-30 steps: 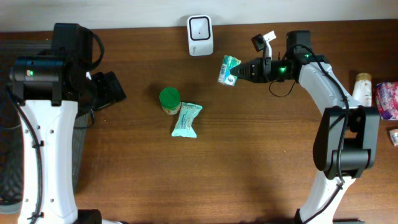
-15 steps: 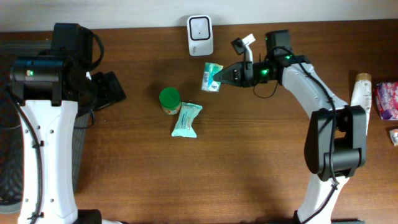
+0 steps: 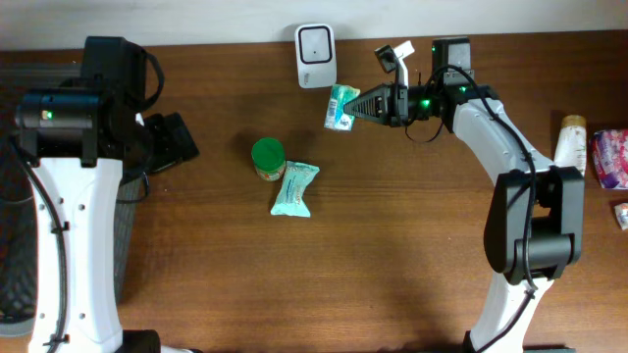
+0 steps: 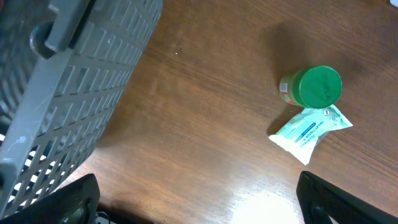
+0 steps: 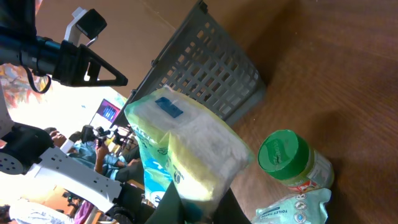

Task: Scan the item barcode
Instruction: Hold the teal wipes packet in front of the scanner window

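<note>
My right gripper point(image 3: 357, 105) is shut on a green-and-white packet point(image 3: 340, 106), held above the table just right of and below the white scanner point(image 3: 316, 55) at the back edge. In the right wrist view the packet point(image 5: 186, 146) rises from between my shut fingers point(image 5: 171, 208), its yellow and white face toward the camera. I see no barcode on that face. My left gripper point(image 4: 199, 208) is open with nothing in it, hovering over bare wood at the left, and the overhead view shows that gripper point(image 3: 177, 137) far from the packet.
A green-lidded jar point(image 3: 268, 157) and a pale blue tissue packet point(image 3: 295, 188) lie mid-table. A grey mesh basket point(image 4: 62, 81) stands at the left edge. A bottle point(image 3: 570, 142) and a pink pack point(image 3: 610, 157) sit at the far right.
The right arm has carried the packet left and then back toward the scanner. The left arm has not moved.
</note>
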You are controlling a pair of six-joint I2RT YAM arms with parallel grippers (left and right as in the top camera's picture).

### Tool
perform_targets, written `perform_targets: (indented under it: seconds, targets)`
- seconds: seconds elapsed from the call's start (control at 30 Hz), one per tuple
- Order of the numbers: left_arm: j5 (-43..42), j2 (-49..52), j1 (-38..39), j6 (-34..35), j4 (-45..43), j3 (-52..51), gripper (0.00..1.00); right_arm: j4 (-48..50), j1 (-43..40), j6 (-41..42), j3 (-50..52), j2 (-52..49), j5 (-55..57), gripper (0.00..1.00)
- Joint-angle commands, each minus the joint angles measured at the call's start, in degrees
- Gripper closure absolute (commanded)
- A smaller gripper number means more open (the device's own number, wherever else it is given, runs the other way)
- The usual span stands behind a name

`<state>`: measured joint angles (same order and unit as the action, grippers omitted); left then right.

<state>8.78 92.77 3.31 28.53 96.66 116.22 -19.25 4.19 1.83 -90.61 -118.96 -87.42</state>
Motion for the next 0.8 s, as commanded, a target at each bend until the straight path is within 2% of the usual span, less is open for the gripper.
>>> perform_targets:
  seconds: [0.0,0.1,0.13,0.17,0.23,0.27,0.33,0.37,0.4,0.47,0.5,0.53,0.57,0.63,0.7,0.77]
  targets:
    - [0.0,-0.9,-0.2,0.7,0.1,0.6,0.01,0.0,-0.1,0.4,-1.0,1.3,-1.5,0.96]
    - [0.0,-0.9,-0.2,0.7,0.1,0.6,0.01,-0.5,0.0,0.4,-0.9,1.3,-1.0,0.96]
    - [0.0,-0.9,-0.2,0.7,0.0,0.6,0.01,-4.0,0.3,0.4,-0.8,1.3,5.3,0.96]
    - [0.0,-0.9,-0.2,0.7,0.1,0.6,0.01,-8.0,0.7,0.4,-0.8,1.3,14.0,0.96]
    - [0.0,-0.9,-0.2,0.7,0.1,0.6,0.01,-18.0,2.8,0.2,-0.8,1.3,45.1,0.96]
    - [0.0,-0.9,-0.2,0.7,0.0,0.6,0.01,-20.4,4.1,0.2,-0.9,1.3,56.1,0.96]
    - [0.0,-0.9,-0.2,0.7,0.0,0.6,0.01,-22.4,5.7,0.2,-2.2,1.3,69.3,0.96]
    - [0.0,-0.9,-0.2,0.7,0.1,0.6,0.01,-22.0,7.1,0.2,-3.5,1.3,81.8,0.96]
    - [0.0,-0.9,-0.2,0.7,0.1,0.6,0.01,-19.7,8.5,-2.4,-4.2,1.3,88.6,0.96]
    - [0.0,-0.9,-0.2,0.7,0.0,0.6,0.01,-15.6,10.4,-10.4,-5.0,1.3,91.7,0.96]
    - [0.0,-0.9,-0.2,0.7,0.0,0.6,0.01,-9.9,12.3,-13.1,-5.1,1.3,96.8,0.96]
    - [0.0,-0.9,-0.2,0.7,0.1,0.6,0.01,-2.3,14.0,-13.0,-5.1,1.2,101.3,0.96]
    - [0.0,-0.9,-0.2,0.7,0.0,0.6,0.01,3.0,15.0,-13.0,-5.1,1.2,101.2,0.96]
    - [0.0,-0.9,-0.2,0.7,0.1,0.6,0.01,9.2,15.8,-12.9,-5.7,1.1,100.7,0.96]
    - [0.0,-0.9,-0.2,0.7,0.0,0.6,0.01,12.0,15.8,-12.3,-8.4,-0.1,97.3,0.96]
    - [0.0,-0.9,-0.2,0.7,0.0,0.6,0.01,12.9,15.6,-12.3,-15.1,-4.2,95.1,0.96]
